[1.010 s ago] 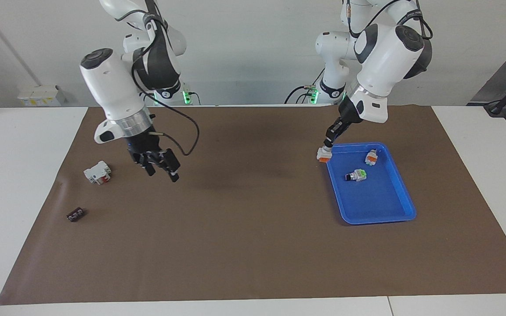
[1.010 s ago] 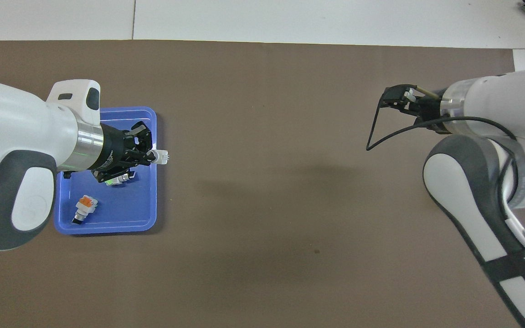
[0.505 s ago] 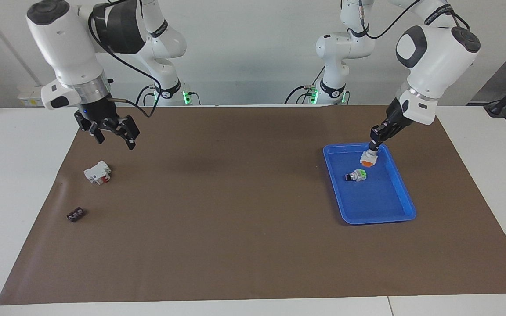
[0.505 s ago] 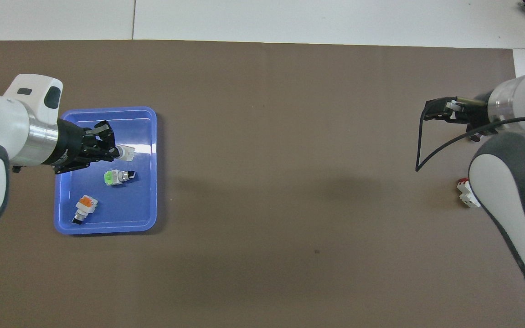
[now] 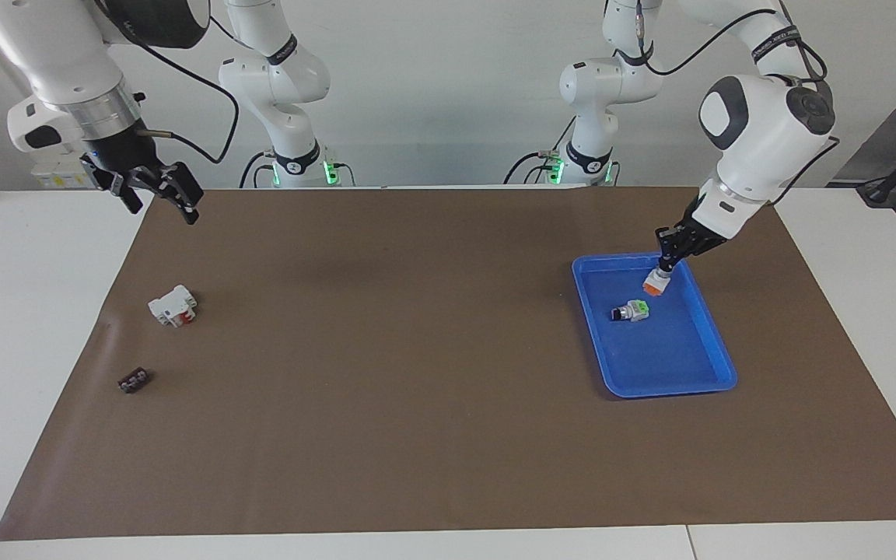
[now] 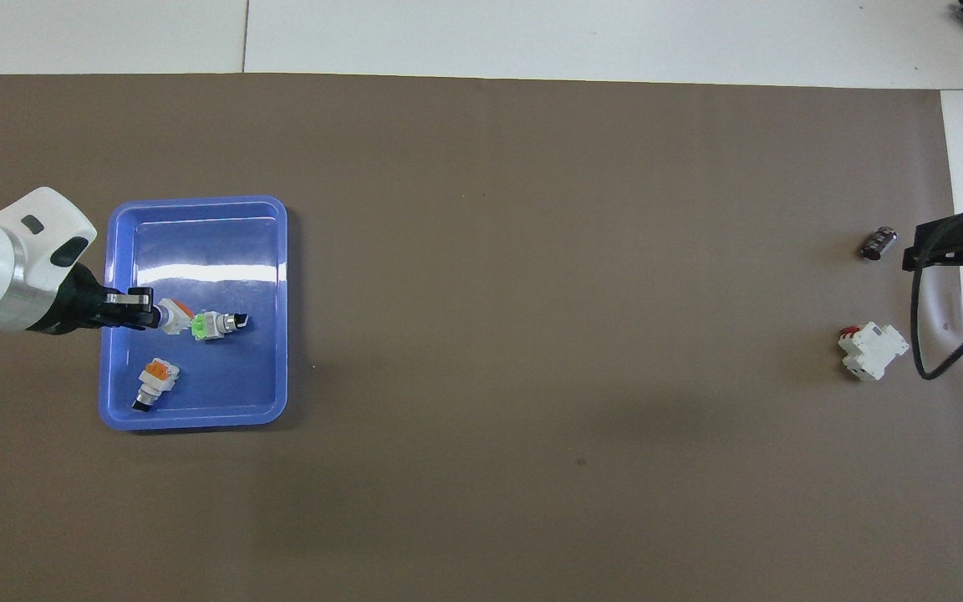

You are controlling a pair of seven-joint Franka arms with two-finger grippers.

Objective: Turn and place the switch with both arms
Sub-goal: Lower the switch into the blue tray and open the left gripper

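Two arms work over a worktop (image 5: 43,327) covered by a brown mat (image 5: 432,389). The left claw (image 5: 663,263) is clenched on the switch (image 5: 653,285), gripping its knob end so that the orange block points down; it holds the switch in the air over the blue tray (image 5: 716,365), above the part of the tray nearer to the robots. In the overhead view the held switch (image 6: 174,317) appears just beside a white switch with a green part (image 6: 212,324) that lies on the tray floor; whether the two touch cannot be told. A second orange-ended switch (image 6: 154,383) also lies in the tray (image 6: 197,418), nearer to the robots than the green one. The right claw (image 5: 159,189) hangs released, fingers spread and holding nothing, raised over the mat's edge at the right arm's end of the worktop, where that arm waits. On the mat at that end lie a larger white block with a red part (image 5: 173,306) and, farther from the robots, a small dark part (image 5: 134,380).
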